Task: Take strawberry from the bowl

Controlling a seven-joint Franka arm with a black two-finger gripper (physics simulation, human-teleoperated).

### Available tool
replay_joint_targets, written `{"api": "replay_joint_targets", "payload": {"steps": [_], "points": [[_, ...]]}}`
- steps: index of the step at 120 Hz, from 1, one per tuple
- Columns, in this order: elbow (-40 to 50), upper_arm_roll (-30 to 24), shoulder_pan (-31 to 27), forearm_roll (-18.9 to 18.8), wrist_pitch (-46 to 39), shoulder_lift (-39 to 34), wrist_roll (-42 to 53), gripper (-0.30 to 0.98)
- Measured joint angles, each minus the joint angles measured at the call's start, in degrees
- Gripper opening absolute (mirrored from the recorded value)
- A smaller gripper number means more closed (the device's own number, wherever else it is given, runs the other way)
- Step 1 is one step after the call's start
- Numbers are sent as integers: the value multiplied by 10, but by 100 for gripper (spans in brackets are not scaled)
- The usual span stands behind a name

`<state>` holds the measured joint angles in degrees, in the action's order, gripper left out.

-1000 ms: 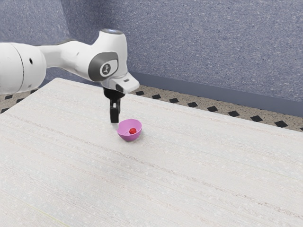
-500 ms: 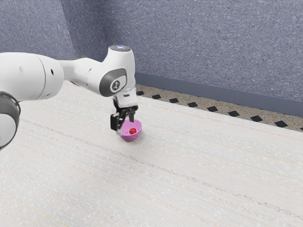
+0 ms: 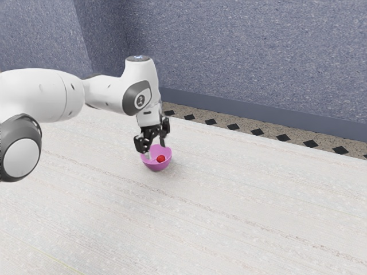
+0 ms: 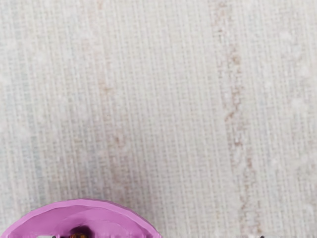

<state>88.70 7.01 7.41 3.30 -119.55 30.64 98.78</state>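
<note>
Pincer (image 3: 155,149) wide open (and empty) at the pink bowl (image 3: 156,167)

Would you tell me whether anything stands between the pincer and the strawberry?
Nothing visible does: the pincer hangs open at the bowl, and the strawberry lies inside, uncovered. Only the bowl's wall rises around it, so a sideways approach would likely meet that.

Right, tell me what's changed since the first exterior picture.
The gripper moved toward the exterior view's right, to the bowl, and turned, so its two fingers now show apart. Nothing was taken hold of. The bowl and the strawberry inside it stayed put.
</note>
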Motion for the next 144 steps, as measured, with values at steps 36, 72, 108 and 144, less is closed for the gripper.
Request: {"api": "replay_joint_targets", "payload": {"steps": [36, 72, 108, 144], "points": [[-26, 3, -15, 13, -16, 36, 49, 45], [-69, 3, -26, 26, -27, 82, 79, 44], [-69, 7, -31, 61, -35, 90, 90, 44], [-89, 7, -38, 67, -47, 110, 96, 44]]}}
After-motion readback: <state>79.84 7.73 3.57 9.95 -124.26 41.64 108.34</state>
